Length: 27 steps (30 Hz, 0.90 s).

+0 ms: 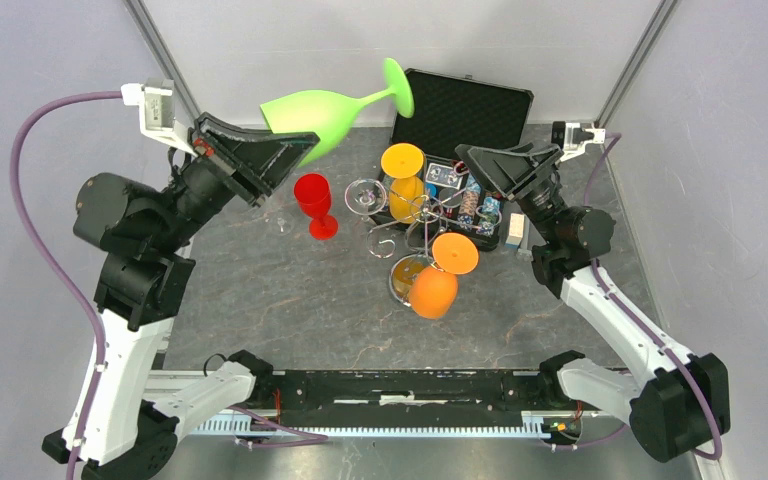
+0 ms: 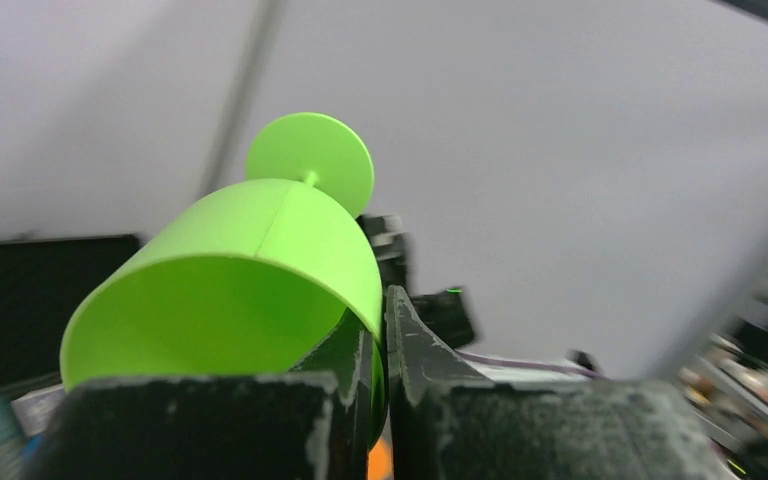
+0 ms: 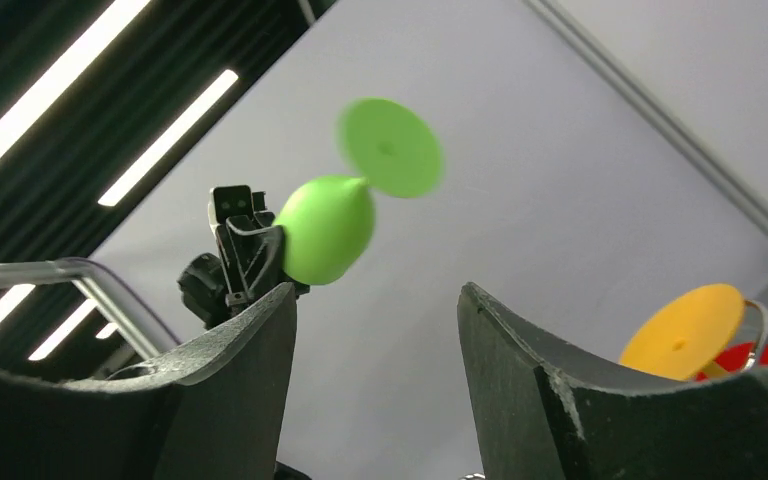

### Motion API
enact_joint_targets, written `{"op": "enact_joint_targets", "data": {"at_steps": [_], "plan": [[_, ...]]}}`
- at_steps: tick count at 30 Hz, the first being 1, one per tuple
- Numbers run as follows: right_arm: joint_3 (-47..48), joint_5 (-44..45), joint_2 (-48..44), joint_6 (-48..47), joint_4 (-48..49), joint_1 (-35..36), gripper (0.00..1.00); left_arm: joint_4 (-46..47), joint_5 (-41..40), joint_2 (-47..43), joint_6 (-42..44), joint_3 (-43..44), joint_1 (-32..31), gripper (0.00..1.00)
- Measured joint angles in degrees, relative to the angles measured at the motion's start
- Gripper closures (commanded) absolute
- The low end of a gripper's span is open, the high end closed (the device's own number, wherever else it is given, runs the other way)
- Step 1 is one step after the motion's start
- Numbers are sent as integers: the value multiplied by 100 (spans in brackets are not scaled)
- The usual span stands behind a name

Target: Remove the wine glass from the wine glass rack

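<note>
Grey speckled worktop [image 1: 290, 300] fills the middle of the top view, with pale walls around it and both arm bases along the bottom edge. Right of centre stands the wine glass rack [image 1: 422, 228], its chrome loops carrying an orange glass [image 1: 434, 291] on the lower side and a yellow-orange glass [image 1: 405, 192] on the upper side, both upside down. A clear glass [image 1: 365, 195] sits just left of the rack; whether it hangs from a loop cannot be told. Further left, a red glass [image 1: 315, 205] stands upright on the worktop. At the upper right, the right tool [image 1: 472, 157] hovers near the rack with its jaws apart and nothing between them. At the upper left, the left tool [image 1: 303, 147] is clamped on the bowl wall of the green wine glass [image 1: 332, 115], which is raised off the worktop, well apart from the rack, lying nearly on its side with the foot pointing to the upper right. Behind it, an open black case [image 1: 470, 100] rests against the back wall.
</note>
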Motion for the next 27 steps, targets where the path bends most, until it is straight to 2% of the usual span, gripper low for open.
{"op": "enact_joint_targets", "data": {"at_steps": [4, 7, 8, 12, 15, 18, 27], "plan": [[345, 57, -426, -1141, -1263, -31, 35, -1770, -1880, 136, 848, 284, 0, 98], [553, 289, -758, -1908, -2063, -31, 34, -2979, -3473, 356, 1360, 575, 0, 98], [658, 544, -1014, -2433, -2540, -33, 34, -3320, -3945, 433, 1486, 643, 0, 98], [752, 1150, -1521, -3381, -3300, -33, 34, -4419, -5257, 721, 1775, 839, 2, 98], [833, 1484, -1696, -3901, -3770, -31, 33, -5104, -5694, 1019, 1845, 1010, 2, 98], [1040, 1749, -1687, -4350, -4308, -33, 32, -5560, -5742, 1294, 1856, 966, 4, 98], [1631, 2020, -1589, -5423, -6153, -31, 29, -5772, -5213, 1626, 1899, -767, 46, 98]]}}
